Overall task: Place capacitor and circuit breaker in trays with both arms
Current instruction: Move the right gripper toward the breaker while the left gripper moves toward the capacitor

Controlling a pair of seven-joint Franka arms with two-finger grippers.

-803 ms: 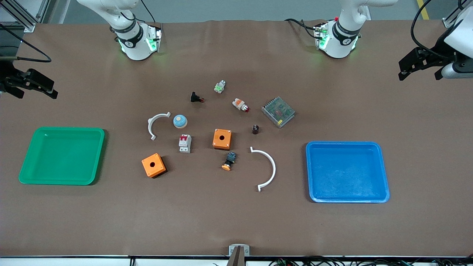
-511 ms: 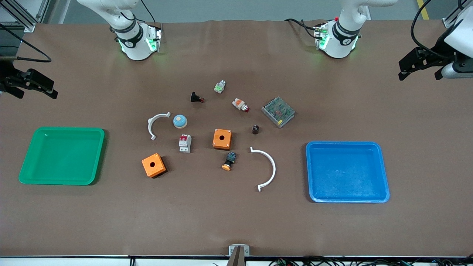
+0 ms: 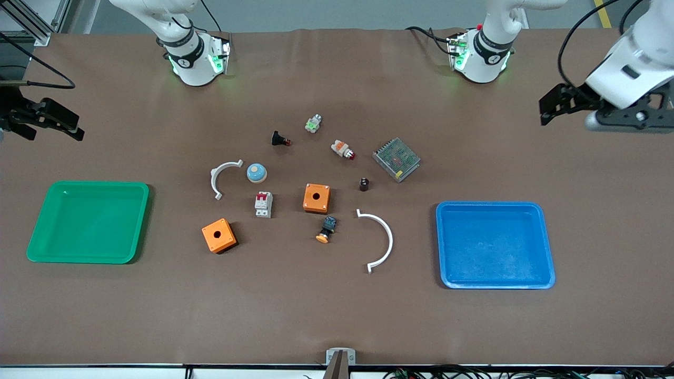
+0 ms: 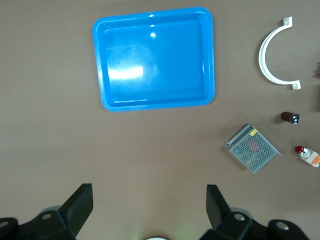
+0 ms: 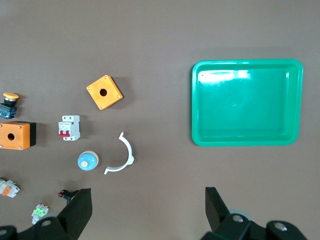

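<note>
Both pincers hung wide apart and empty over the worktop's 2 ends.

The left pincer (image 3: 550,105) was over bare worktop (image 3: 337,316) above the blue tray (image 3: 547,247), the right pincer (image 3: 52,123) above the green tray (image 3: 87,258). The capacitor (image 3: 364,184) stood beside the mesh-topped box (image 3: 396,159); the circuit breaker (image 3: 263,204) lay between 2 orange boxes (image 3: 316,198).

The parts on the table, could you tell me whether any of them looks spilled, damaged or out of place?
Nothing stands out. The capacitor stands upright, the circuit breaker lies flat, and both trays, green and blue, hold nothing. The left hand and right hand hang open, holding nothing.
</note>
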